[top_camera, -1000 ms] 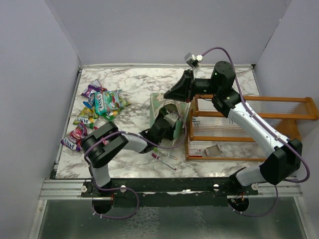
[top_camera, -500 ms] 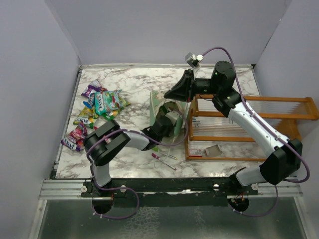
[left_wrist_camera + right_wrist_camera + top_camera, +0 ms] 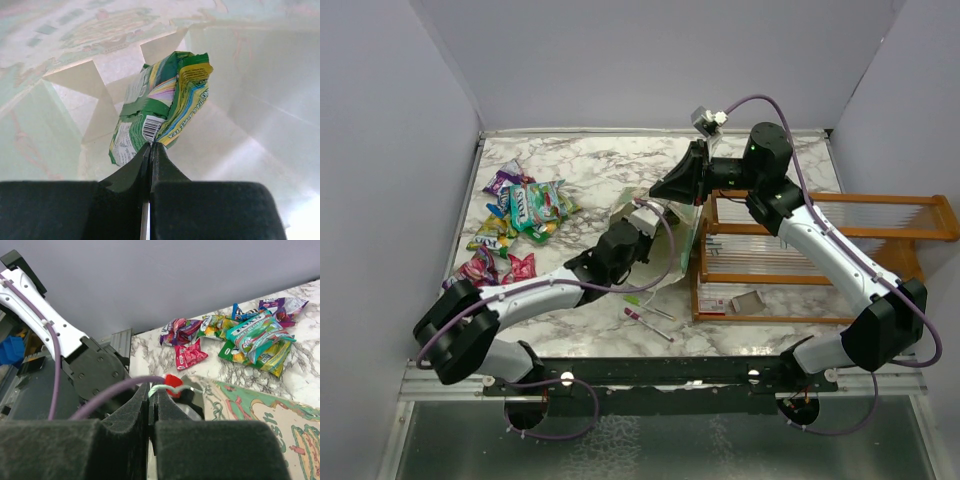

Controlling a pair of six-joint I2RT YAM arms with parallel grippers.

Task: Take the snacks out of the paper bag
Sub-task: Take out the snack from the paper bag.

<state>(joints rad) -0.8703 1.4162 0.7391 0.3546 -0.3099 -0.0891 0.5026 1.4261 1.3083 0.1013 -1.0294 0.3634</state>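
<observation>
1. Left gripper (image 3: 150, 146) is clenching a green packet (image 3: 165, 105) inside the bag (image 3: 250, 100), mid-table.
2. Right gripper (image 3: 151, 390) is pinching the bag's handle (image 3: 187, 388).
3. Other snacks (image 3: 520, 215) are lying by the table's (image 3: 770, 160) left edge, and only this packet is showing inside.

Soft, even light from above covers my desk (image 3: 600, 165); shadows are faint. Inside the paper bag (image 3: 260, 100) my left wrist view glares pale at lower right. Up close, my jaws look blurred.
</observation>
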